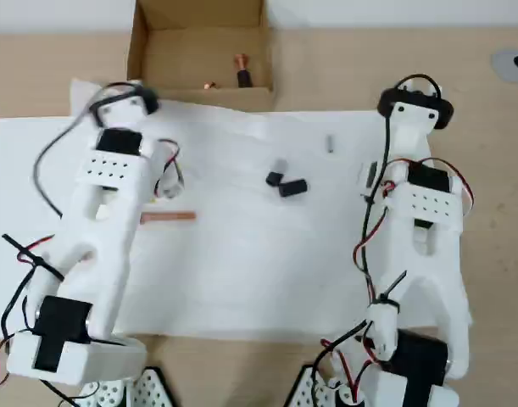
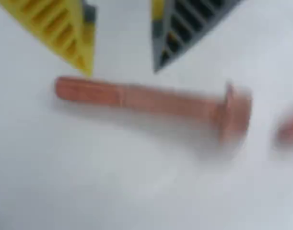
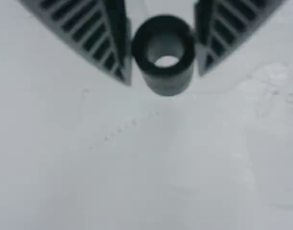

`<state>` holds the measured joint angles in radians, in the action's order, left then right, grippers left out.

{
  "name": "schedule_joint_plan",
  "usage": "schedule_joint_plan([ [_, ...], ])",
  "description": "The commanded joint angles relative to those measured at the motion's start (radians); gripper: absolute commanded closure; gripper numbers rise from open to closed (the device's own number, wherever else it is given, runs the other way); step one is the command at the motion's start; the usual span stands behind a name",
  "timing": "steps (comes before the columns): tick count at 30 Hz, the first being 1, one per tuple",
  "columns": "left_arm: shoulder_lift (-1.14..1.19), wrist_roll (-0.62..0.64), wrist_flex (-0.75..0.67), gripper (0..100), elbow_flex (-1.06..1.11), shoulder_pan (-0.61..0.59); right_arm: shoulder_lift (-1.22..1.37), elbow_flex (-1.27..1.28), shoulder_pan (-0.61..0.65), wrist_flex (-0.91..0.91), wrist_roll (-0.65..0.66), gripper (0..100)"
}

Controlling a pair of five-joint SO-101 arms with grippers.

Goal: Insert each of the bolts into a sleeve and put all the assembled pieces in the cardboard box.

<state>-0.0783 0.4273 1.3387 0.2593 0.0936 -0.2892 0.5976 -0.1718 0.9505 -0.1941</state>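
A: Pale wooden tabletop (image 1: 496, 170), white sheet (image 1: 242, 271) spread over most of it, cardboard box (image 1: 140, 59) at the far edge. Where to look for the loose bolt?

B: Flat on the sheet, just beside the left arm (image 1: 97, 229) and well apart from the box: one copper bolt (image 1: 168, 217). From the left wrist, seen lying crosswise under the left jaws, flanged head (image 2: 235, 112) at one end. Those jaws spread wide, hanging near the shank, gripping nothing.

A: Handling?

B: Most likely rigid metal, smooth and round, so prone to rolling or skidding out of a slack pinch. Best pinched across the plain shank, close to the head, leaving the tip free for a sleeve.

A: And the other side?

B: Narrow: right jaws closed on a black sleeve (image 3: 163, 52), bore turned toward the wrist camera. Probably light and hard-walled; short, so easily tilted. Better held across the outer wall, never over the bore.

A: Anything hidden or doubtful?

B: Plenty. Held sleeve resting on the sheet or hanging clear? Impossible to tell. Mid-sheet, spare sleeves (image 1: 292, 187), touching or merely beside each other, unclear. Inside the box, one sleeved bolt (image 1: 242, 72), plus a copper bit (image 1: 209, 86) too small to identify. On the sheet, a small grey piece (image 1: 331, 143), equally uncertain. At the left wrist view's edge, a reddish smear (image 2: 290, 129), cut off.
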Motion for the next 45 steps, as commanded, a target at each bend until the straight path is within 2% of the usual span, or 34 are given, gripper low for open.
schedule_joint_plan([
  [1, -0.013, 0.356, 0.066, 90, -0.055, -0.015, -0.002, -0.073, 0.005, -0.023, 0.041, 93.6],
  [5, -0.012, 0.408, 0.077, 90, -0.049, -0.017, -0.004, -0.074, 0.004, -0.023, 0.043, 93.6],
  [7, -0.012, 0.5, 0.048, 90, -0.025, -0.031, -0.004, -0.076, 0.007, -0.023, 0.043, 93.6],
  [9, -0.012, 0.594, -0.031, 90, 0.034, -0.055, -0.004, -0.077, 0.01, -0.023, 0.043, 93.6],
  [13, -0.012, 0.686, -0.189, 90, 0.17, -0.074, -0.004, -0.079, 0.012, -0.023, 0.051, 93.6],
  [22, -0.012, 0.766, -0.419, 90, 0.336, -0.075, -0.004, -0.079, 0.005, -0.023, 0.092, 93.6],
  [27, -0.012, 0.806, -0.427, 90, 0.339, -0.075, -0.004, -0.079, 0.005, -0.023, 0.115, 93.6],
  [37, -0.001, 0.807, -0.428, 91, 0.35, -0.075, -0.008, -0.094, 0.005, -0.021, 0.127, 93.6],
  [43, 0.137, 0.798, -0.42, 91, 0.31, -0.078, -0.012, -0.125, 0.007, -0.015, 0.126, 93.6],
  [45, 0.182, 0.753, -0.399, 92, 0.255, -0.095, -0.012, -0.128, 0.007, -0.015, 0.126, 93.6],
])
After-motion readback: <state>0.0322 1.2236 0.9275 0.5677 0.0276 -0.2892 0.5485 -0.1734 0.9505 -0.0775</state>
